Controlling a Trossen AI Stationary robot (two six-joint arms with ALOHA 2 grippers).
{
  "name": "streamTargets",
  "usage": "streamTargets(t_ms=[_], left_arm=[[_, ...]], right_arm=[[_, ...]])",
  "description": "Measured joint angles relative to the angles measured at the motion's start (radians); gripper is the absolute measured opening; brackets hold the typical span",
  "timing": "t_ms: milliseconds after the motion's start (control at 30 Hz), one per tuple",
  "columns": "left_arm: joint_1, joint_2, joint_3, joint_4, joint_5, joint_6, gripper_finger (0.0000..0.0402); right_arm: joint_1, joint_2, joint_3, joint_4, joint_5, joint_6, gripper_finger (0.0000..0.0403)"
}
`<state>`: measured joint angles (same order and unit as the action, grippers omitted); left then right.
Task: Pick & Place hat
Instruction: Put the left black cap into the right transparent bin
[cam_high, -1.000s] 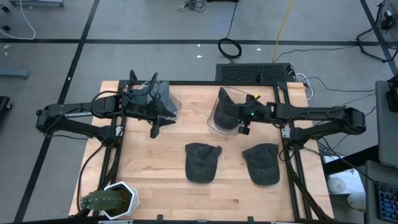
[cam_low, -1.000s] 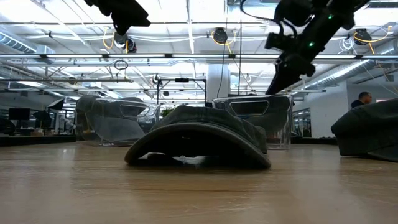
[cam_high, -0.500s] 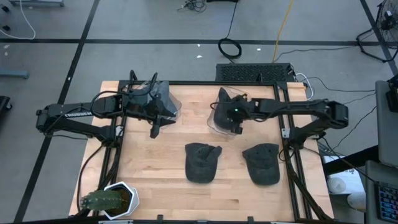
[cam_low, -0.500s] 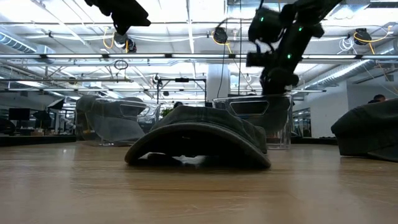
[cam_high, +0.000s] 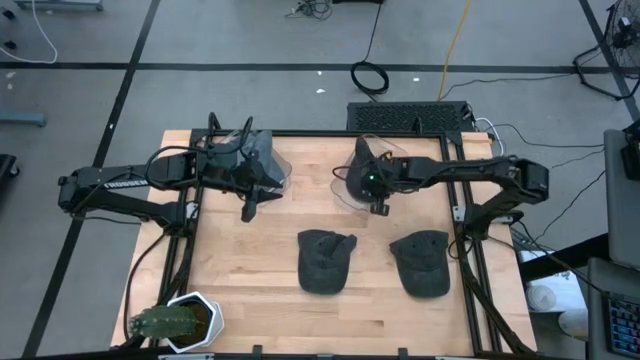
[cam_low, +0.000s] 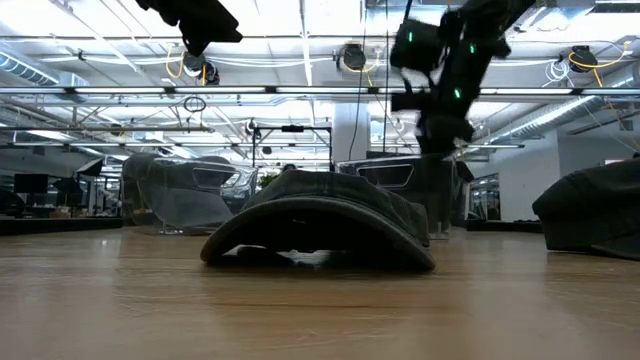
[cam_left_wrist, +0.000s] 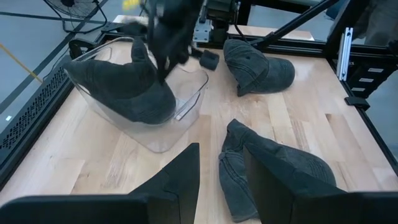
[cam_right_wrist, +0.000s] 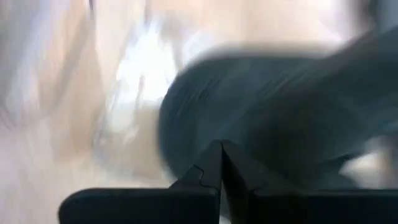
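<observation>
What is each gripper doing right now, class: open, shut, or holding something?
Left gripper: open, holding nothing.
Right gripper: shut, empty, above the hat in the clear bin.

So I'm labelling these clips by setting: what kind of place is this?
Probably a robotics lab or open workshop: a wooden table in a metal frame, cables on a grey taped floor, and exposed ceiling trusses with strip lights in a big open room.
</observation>
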<state>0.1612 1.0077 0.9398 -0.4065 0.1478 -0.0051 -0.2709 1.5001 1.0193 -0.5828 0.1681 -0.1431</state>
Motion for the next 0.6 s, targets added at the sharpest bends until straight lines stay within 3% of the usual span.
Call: streamTargets(t_ms=[167, 400, 500, 600], left_arm=[[0.000, 0.000, 0.000, 0.000, 0.000, 0.000, 0.0131], [0.000, 0.000, 0.000, 0.000, 0.000, 0.000, 0.0131], [0.000, 0.000, 0.000, 0.000, 0.000, 0.000, 0.0131], [0.000, 0.000, 0.000, 0.000, 0.000, 0.000, 0.0131]], right_arm=[[0.006, -0.087, 0.051, 0.026, 0.114, -0.049, 0.0000], [-0.114, -0.022, 0.079, 0.028, 0.030, -0.056, 0.0000], [-0.154, 0.035, 0.079, 0.024, -0.060, -0.055, 0.0000], [-0.170, 0.091, 0.064, 0.034, -0.062, -0.057, 0.0000]])
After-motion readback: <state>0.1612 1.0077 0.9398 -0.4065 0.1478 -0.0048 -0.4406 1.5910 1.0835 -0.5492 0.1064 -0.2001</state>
